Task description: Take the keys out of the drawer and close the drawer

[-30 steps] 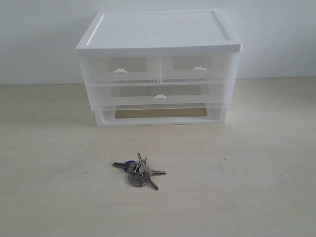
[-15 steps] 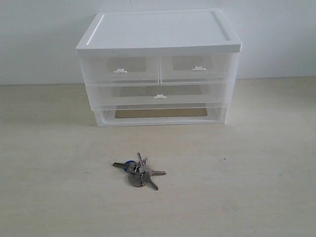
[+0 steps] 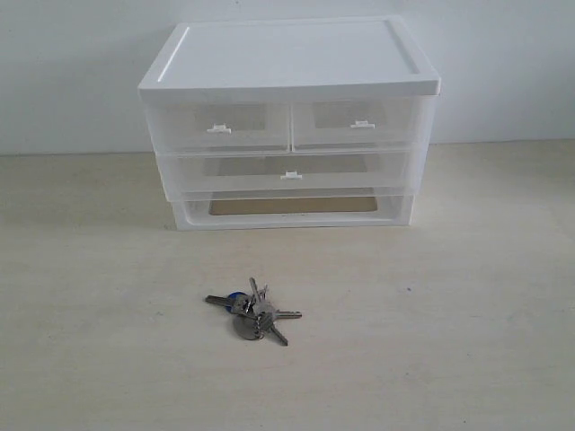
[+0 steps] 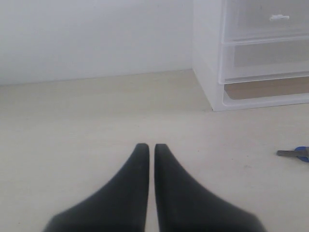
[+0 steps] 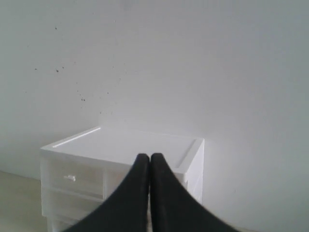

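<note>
- Pale light-wood bench (image 3: 449, 359), running back to a plain white wall (image 3: 72, 72).
- Black left pincer (image 4: 151, 146) low over bare bench, tips drawn together to a thin slit, gripping nothing.
- Black right pincer (image 5: 149, 157) raised, pointed at the wall above the cabinet's lid, tips pressed together, empty too.
- Small bunch of silver metal keys (image 3: 254, 312) with a blue cap and a round grey fob, lying flat on the bench in front of the cabinet, well apart from it and clear of both pincers.
- Farther back, translucent white plastic cabinet (image 3: 287, 54) with a solid white lid, standing near the wall.
- Small right-hand top drawer (image 3: 355, 126), translucent white with a tiny tab handle, pushed in, front level with its left-hand twin (image 3: 220, 128).
- Full-width drawer (image 3: 287, 172) beneath the pair, pushed in as well.
</note>
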Tool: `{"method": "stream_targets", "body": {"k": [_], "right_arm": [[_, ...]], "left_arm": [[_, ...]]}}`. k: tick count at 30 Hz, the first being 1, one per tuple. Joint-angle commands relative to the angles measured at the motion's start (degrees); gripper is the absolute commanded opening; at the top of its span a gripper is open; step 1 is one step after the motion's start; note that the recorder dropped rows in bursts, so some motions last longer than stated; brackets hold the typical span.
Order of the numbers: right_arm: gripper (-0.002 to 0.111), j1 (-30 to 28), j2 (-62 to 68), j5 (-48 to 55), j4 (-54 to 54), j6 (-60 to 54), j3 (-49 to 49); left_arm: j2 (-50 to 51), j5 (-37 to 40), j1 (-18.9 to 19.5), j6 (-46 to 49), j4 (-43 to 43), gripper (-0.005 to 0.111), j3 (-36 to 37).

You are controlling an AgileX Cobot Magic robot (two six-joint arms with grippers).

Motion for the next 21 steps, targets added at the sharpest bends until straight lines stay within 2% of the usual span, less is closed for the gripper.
{"method": "stream_targets", "body": {"k": [1,5,10,13,21], "right_arm": [[0.0,-0.3,-0.1,-3.6,-0.3,-0.8,0.2],[0.0,-0.3,0.0,-4.8,-1.6,-0.4,0.3],[0.0,-1.6,-0.9,-18.2,-6.2,-0.6,5.6],[0.0,-5.1,-1.3,-20.5,-6.1,1.1,8.1],[0.0,-20.3,-1.3,-20.4,-6.1,5.4,12.8]], "left_arm": [[-0.2,0.1,0.3,-0.6,-0.5,0.004,0.2],[-0.2,0.1,0.3,-0.6,-0.5,0.004,0.2],[-0.2,0.1,0.3,-0.6,-0.5,0.004,0.2],[-0.2,0.1,0.3,-0.6,-0.5,0.004,0.2],[-0.2,0.0,0.3,-0.6,-0.4,0.004,0.2]]}}
